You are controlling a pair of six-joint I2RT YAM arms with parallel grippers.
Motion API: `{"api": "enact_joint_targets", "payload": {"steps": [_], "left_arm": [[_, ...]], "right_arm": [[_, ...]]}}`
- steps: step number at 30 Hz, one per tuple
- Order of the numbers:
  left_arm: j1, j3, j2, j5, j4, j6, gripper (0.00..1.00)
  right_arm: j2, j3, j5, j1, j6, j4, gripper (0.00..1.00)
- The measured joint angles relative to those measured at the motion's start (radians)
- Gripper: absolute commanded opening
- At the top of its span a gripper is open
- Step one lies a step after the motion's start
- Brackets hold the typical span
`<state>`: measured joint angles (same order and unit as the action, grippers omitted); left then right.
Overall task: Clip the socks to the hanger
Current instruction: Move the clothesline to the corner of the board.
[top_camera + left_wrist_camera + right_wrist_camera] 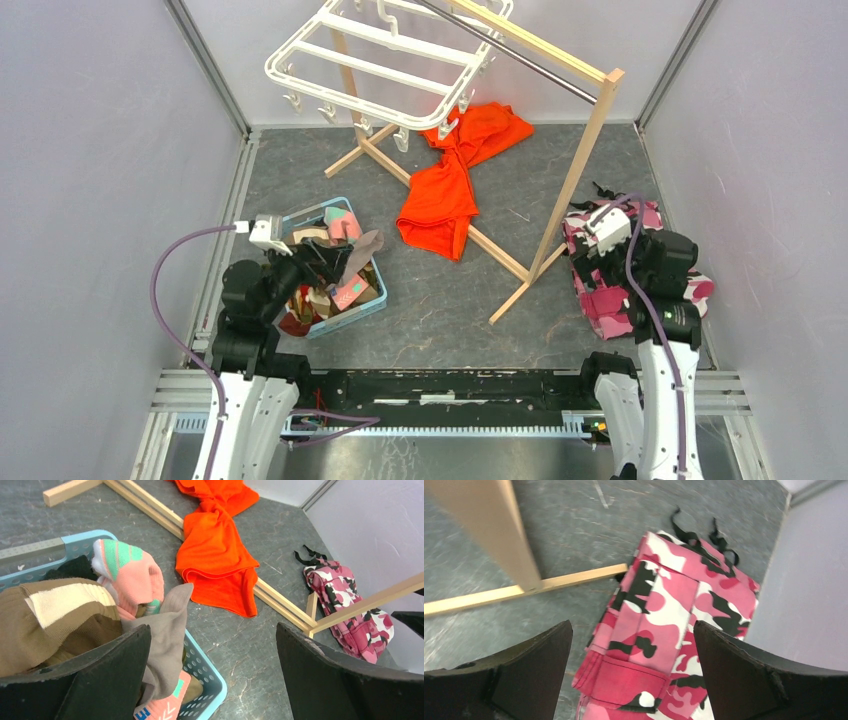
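Observation:
Several socks are heaped in a light blue basket at the left. The left wrist view shows a pink and teal sock, a brown and tan striped one, and a grey one draped over the basket rim. My left gripper hovers open over the basket's right edge, holding nothing. The white hanger hangs from the stand at the back, clips dangling. My right gripper is open above the camouflage cloth, with nothing in it.
A wooden stand with a metal bar crosses the middle, its feet on the floor. An orange garment lies under it. Pink camouflage cloth lies by the right wall. Grey walls close in on both sides.

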<state>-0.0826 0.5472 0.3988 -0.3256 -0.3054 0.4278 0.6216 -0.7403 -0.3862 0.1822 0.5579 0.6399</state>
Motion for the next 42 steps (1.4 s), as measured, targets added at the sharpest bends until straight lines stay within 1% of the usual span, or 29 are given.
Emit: {"api": "enact_joint_targets", "payload": {"steps": [4,10,13,15,23,28,32,36,39,42], "left_arm": [[-0.005,-0.023,-0.088,0.001,0.006,-0.003,1.00],[-0.005,-0.024,-0.147,0.003,0.024,-0.026,1.00],[-0.005,-0.024,-0.167,0.003,0.024,-0.030,1.00],[-0.005,-0.024,-0.173,0.003,0.024,-0.031,1.00],[-0.005,-0.024,-0.174,0.001,0.024,-0.033,1.00],[-0.005,-0.024,-0.174,0.000,0.024,-0.033,1.00],[-0.005,-0.024,-0.172,-0.010,0.024,-0.033,1.00],[-0.005,-0.024,-0.170,-0.016,0.024,-0.033,1.00],[-0.005,-0.024,-0.170,-0.017,0.024,-0.033,1.00],[-0.005,-0.024,-0.169,-0.017,0.024,-0.033,1.00]], "right_arm": [[-0.074,0.020,-0.112,0.000,0.080,0.061,0.98],[-0.064,0.045,-0.325,-0.002,0.249,0.107,0.98],[-0.073,0.072,-0.400,-0.003,0.249,0.094,0.98],[-0.081,0.086,-0.441,-0.003,0.213,0.059,0.98],[-0.046,0.114,-0.575,-0.003,-0.128,-0.270,0.97],[-0.014,0.114,-0.600,-0.004,-0.324,-0.438,0.93],[0.018,0.114,-0.596,-0.004,-0.435,-0.541,0.88],[0.056,0.114,-0.567,-0.004,-0.491,-0.599,0.81],[0.077,0.114,-0.528,-0.004,-0.495,-0.603,0.81],[0.095,0.102,-0.486,-0.006,-0.480,-0.601,0.76]]}}
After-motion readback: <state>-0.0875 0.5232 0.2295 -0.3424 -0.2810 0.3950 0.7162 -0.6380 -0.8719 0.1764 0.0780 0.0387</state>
